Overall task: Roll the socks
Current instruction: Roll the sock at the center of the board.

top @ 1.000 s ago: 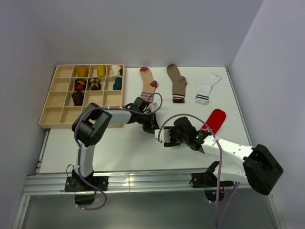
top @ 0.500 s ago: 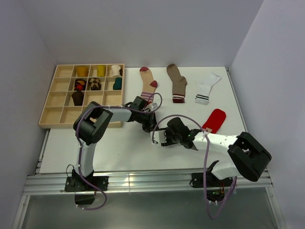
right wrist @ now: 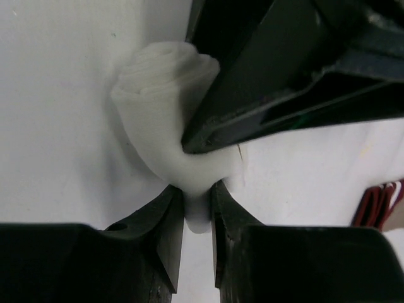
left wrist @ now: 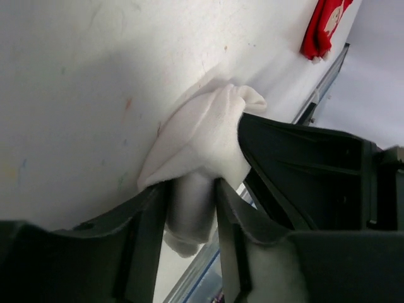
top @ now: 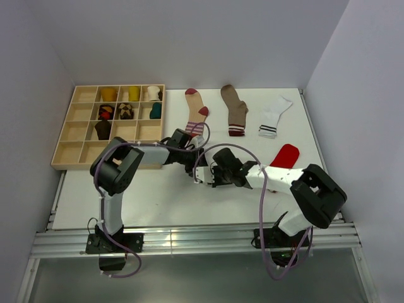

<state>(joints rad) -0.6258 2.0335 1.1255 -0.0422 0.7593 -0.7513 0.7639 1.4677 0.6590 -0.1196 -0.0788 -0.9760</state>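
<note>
A rolled white sock (left wrist: 202, 129) lies on the white table between my two grippers, which meet tip to tip at mid-table. In the top view they hide it. My right gripper (right wrist: 197, 202) (top: 206, 175) is shut on a pinched fold of that sock (right wrist: 161, 107). The jaws of my left gripper (left wrist: 191, 208) (top: 191, 164) stand parted, with the sock's other end lying between them. A red sock (top: 284, 158) lies flat to the right. At the back lie a brown sock (top: 235, 110) with a striped cuff and a white sock (top: 273, 117).
A tan sock (top: 197, 113) with red heel and toe lies just behind the left gripper. A wooden compartment tray (top: 63, 151) at the back left holds several rolled socks. Walls close in on the left, back and right.
My right gripper has moved left up to the sock and closed on it. The left gripper's jaws have parted; its arm has shifted slightly left.
</note>
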